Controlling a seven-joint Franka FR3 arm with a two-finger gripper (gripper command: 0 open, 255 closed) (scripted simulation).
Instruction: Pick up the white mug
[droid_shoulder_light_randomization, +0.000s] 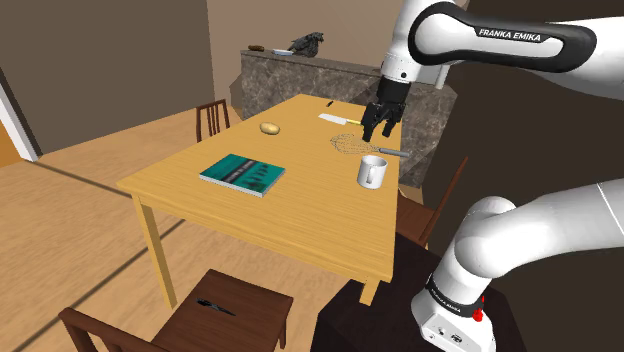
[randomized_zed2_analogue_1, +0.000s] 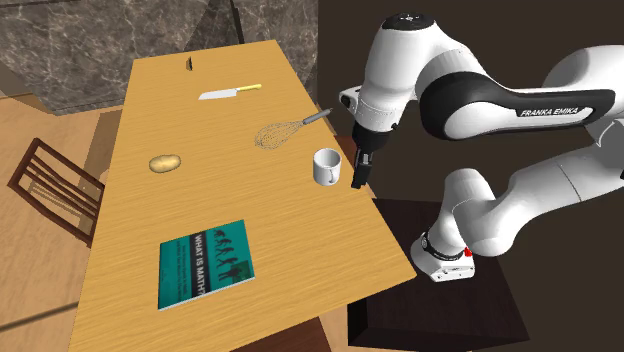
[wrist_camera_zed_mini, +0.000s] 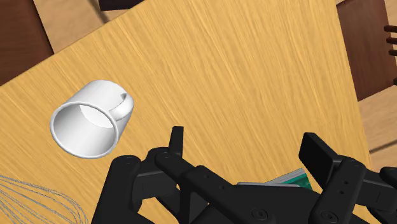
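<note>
well, notes from the hand. my gripper (wrist_camera_zed_mini: 245, 143) hangs over the table (droid_shoulder_light_randomization: 300, 215) with the fingers spread wide. bare wood and a corner of the green book show in the gap and nothing is held.

the white mug (wrist_camera_zed_mini: 92, 121) stands upright on the table, mouth up, and looks empty inside. it sits outside my finger gap, off beyond one finger, near but not touching. in the shoulder view the mug (droid_shoulder_light_randomization: 372, 171) is at 6 o'clock from the gripper (droid_shoulder_light_randomization: 377, 133). in the second exterior view the mug (randomized_zed2_analogue_1: 327, 167) lies at 9 o'clock of the gripper (randomized_zed2_analogue_1: 358, 180), close to the table's edge.

a whisk (randomized_zed2_analogue_1: 282, 133) lies at about 11 o'clock from the mug in that view, near but apart. a green book (randomized_zed2_analogue_1: 204, 263) lies at 7 o'clock, well apart.

handling, my judgement: a stiff shell that won't give under squeeze, light while empty, with a smooth curved wall that could slide in a loose pinch. it would likely chip if dropped.

where to take hold: shift across until the mug is under the gap, then descend. i favour one finger inside the rim and one outside, pinching the wall away from the handle (wrist_camera_zed_mini: 125, 102). spanning the whole body is the alternative, but i can't tell that my spread clears it. the whisk's wires want a wide berth.
</note>
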